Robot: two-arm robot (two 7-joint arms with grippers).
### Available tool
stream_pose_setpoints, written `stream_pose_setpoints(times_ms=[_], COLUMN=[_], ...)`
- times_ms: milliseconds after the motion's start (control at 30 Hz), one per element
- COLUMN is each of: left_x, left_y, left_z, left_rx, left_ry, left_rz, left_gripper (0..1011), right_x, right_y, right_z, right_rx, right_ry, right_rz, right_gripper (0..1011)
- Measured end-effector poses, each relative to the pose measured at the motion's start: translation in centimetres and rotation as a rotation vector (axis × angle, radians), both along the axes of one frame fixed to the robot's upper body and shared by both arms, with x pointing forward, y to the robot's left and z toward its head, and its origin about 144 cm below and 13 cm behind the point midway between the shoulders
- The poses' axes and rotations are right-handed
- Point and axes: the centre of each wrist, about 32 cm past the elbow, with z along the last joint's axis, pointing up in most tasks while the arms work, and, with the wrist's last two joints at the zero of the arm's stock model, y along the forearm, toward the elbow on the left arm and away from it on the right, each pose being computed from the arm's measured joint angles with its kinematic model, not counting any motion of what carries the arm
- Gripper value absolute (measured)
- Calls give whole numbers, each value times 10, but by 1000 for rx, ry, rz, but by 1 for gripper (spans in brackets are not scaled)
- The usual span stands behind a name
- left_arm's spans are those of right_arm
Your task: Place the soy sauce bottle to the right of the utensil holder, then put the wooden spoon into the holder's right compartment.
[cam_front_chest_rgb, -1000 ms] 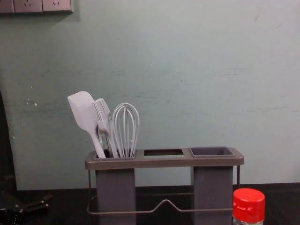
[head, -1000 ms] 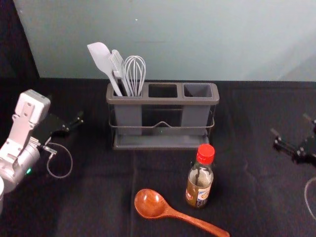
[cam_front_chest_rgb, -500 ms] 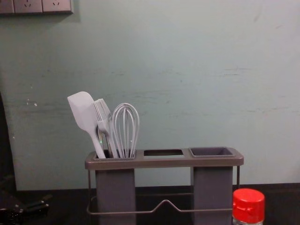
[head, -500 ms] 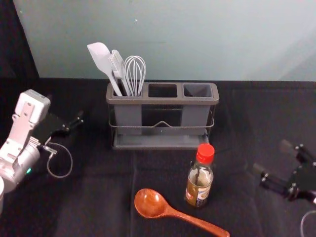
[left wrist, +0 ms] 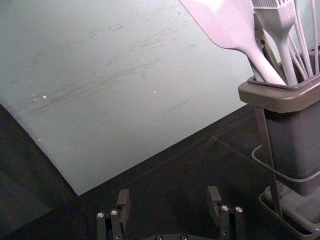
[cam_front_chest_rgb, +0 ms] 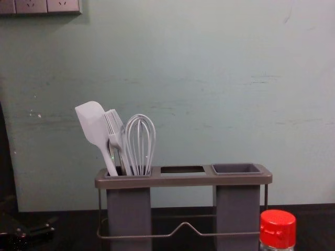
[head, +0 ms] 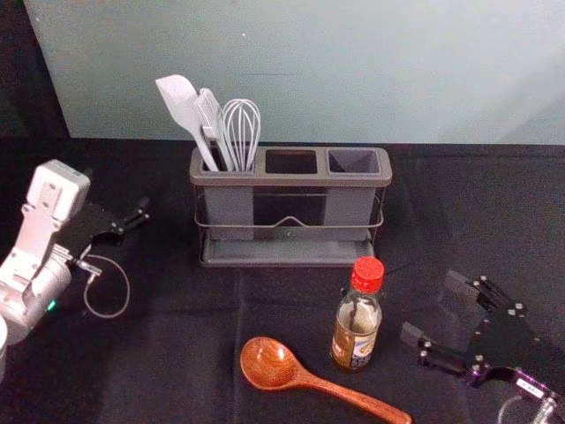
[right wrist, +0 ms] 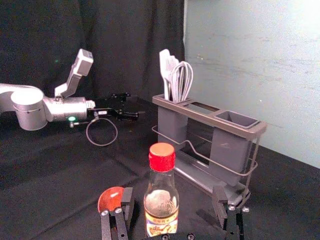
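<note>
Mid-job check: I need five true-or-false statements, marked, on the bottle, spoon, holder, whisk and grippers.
1. The bottle stands in front of the holder. True.
2. The spoon is in the holder's right compartment. False: the spoon lies on the table.
3. The right gripper is open, to the right of the bottle. True.
4. The left gripper grips the bottle. False: the left gripper is open and holds nothing.
5. The whisk is in the left compartment. True.

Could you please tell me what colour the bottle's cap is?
The cap is red, seen best in the head view.
</note>
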Motion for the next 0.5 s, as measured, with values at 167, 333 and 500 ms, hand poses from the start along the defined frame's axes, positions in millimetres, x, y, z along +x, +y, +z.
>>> stream_pose_setpoints(times_ms=[167, 333, 500], left_x=[0, 0, 0], left_y=[0, 0, 0], left_z=[0, 0, 0], left_rx=[0, 0, 0], left_ry=[0, 0, 0], left_rz=[0, 0, 0], left_gripper=[1005, 1005, 1005], right_x=[10, 24, 36], right_y=[7, 18, 30], right_z=[0, 0, -1], right_rx=[-2, -11, -12], right_ry=[4, 11, 11], right_rz=[20, 41, 55], right_gripper=[1000, 1000, 1000])
